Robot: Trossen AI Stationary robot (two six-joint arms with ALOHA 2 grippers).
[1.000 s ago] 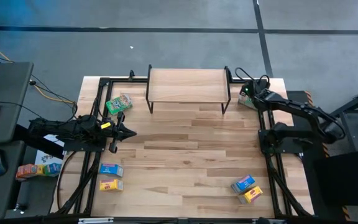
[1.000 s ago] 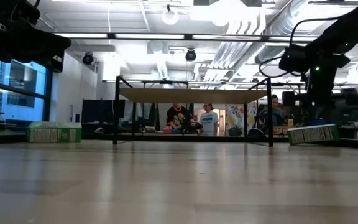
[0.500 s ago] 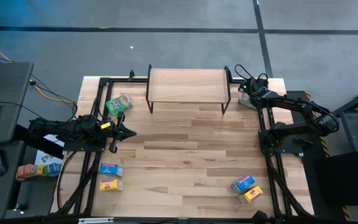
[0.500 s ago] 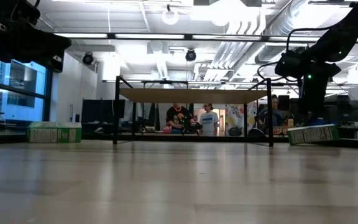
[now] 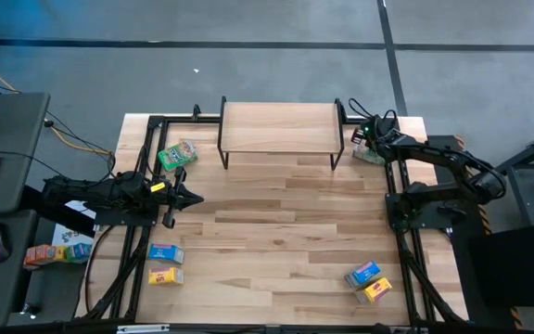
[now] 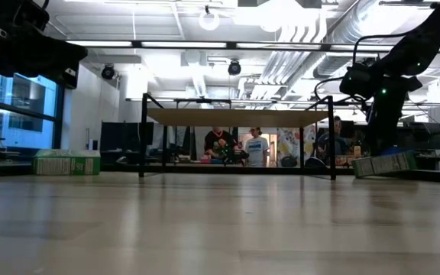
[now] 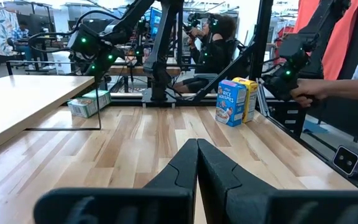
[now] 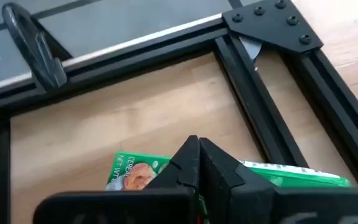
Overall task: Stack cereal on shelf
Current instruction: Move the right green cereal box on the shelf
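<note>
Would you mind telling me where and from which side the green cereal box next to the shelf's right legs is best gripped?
Probably from above, across its narrow sides. The green cereal box lies flat on the table beside the shelf, broad face up, slightly tilted in the low view. The right claw hovers over it, fingers together in the right wrist view, so it would need to open first. The left claw waits far off.

green cereal box (image 8: 143,172): lower part hidden behind right claw (image 8: 197,163) | right claw in high view: box contact too small to tell | boxes (image 5: 46,253) at left: print too small to read | people (image 6: 237,145) behind shelf (image 6: 231,116): blurred
</note>
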